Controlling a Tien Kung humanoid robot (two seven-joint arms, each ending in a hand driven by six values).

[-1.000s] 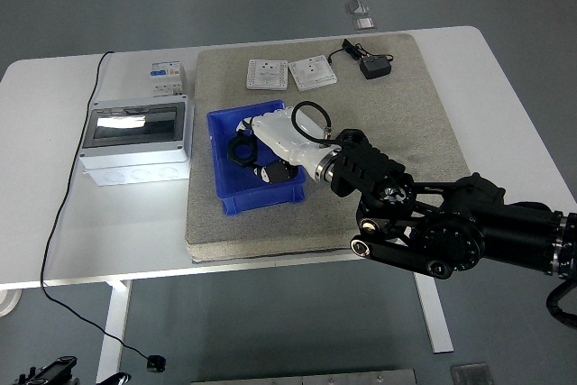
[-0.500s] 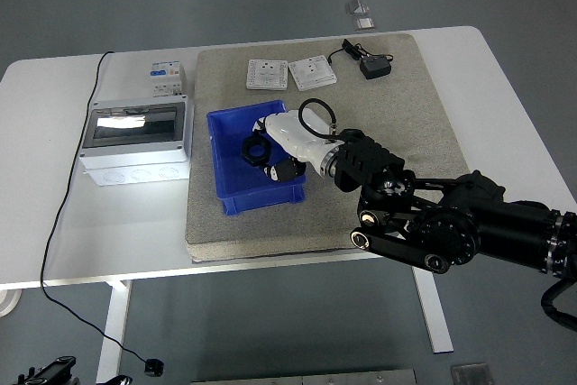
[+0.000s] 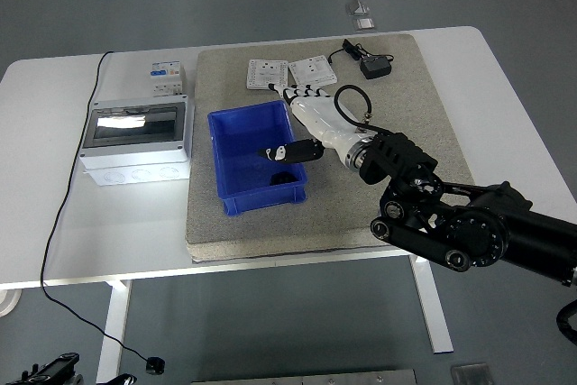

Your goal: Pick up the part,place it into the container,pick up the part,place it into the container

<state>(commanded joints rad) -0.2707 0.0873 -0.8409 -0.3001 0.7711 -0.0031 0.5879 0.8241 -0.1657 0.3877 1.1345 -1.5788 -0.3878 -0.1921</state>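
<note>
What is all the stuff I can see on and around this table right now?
table: one, white, across the middle of the view
mat: one, grey-beige, on the table's middle and right
container: one, blue, on the mat's left part
part: one, black, inside the container near its right wall
switch plates: two, white, side by side at the mat's far edge
power adapter: one, black with cable, mat's far right
enclosure box: one, grey with clear lid, left of the mat
breaker module: one, white, behind the box
right hand: one, white with black fingertips, open over the container's right rim
</note>
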